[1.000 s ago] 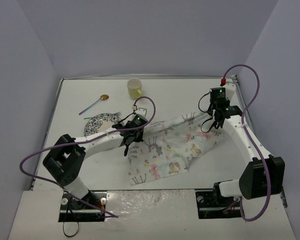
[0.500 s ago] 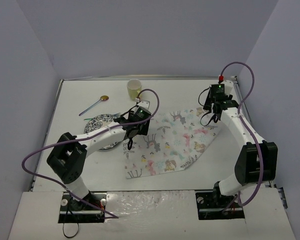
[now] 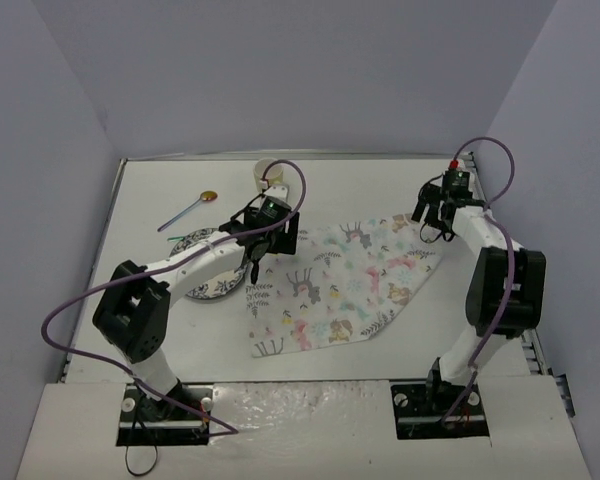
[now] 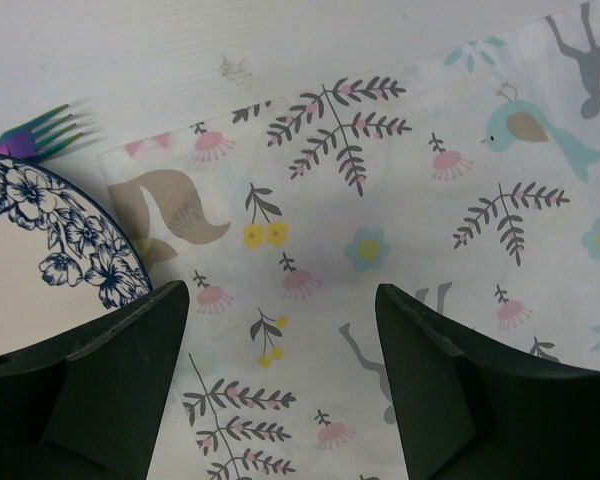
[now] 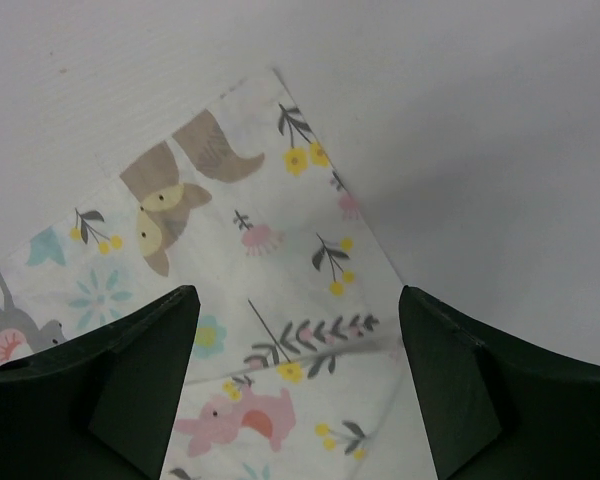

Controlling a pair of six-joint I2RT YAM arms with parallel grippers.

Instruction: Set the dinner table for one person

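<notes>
The mat [image 3: 340, 285] lies spread mid-frame on the dinner table [image 3: 360, 185] that fills the top view's middle, with the left gripper [image 4: 280, 300] and right gripper [image 5: 298, 300] wide open and empty over its upper corners, so mat-laying seems done and the next move likely calls for reaching to the plate [image 4: 40, 250] at left.

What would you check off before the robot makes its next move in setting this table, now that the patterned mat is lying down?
1. The left fingers open, holding nothing: ok.
2. The right fingers open, holding nothing: ok.
3. The mat flat on the dinner table: not ok, a fold shows at the corner under the right fingers.
4. The plate on the mat: not ok, it sits at the mat's left edge.
5. The fork, spoon and cup in sight: ok.
6. The plate free to grasp: cannot tell, the left arm covers part of it.
</notes>
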